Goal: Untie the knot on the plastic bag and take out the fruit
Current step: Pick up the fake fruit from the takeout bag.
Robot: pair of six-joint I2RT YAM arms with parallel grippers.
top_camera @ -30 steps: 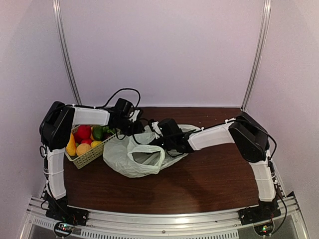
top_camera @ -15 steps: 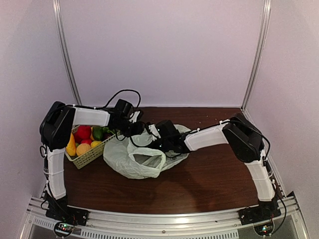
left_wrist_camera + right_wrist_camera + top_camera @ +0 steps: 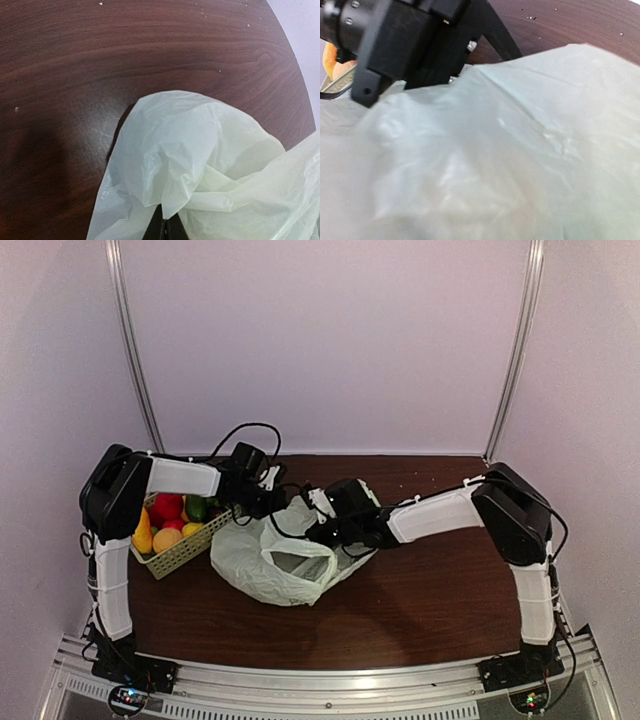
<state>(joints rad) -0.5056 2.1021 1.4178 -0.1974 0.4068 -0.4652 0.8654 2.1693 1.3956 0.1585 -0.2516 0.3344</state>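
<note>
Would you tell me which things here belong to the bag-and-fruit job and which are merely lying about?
Belong to the job: plastic bag; left gripper, pinched shut on it; right gripper, at the bag; fruit in the bag.
Lying about: the basket itself; the fruit in it.

White arm links (image 3: 180,475), black joints (image 3: 110,495), looping black cables (image 3: 245,427), black fingers (image 3: 157,230), screws on gripper housing (image 3: 395,40).

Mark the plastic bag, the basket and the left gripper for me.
plastic bag (image 3: 245,558): top view, on its crumpled body left of the open mouth.
basket (image 3: 190,548): top view, on its slotted front wall.
left gripper (image 3: 164,226): left wrist view, on the shut fingertips pinching bag plastic.
</note>
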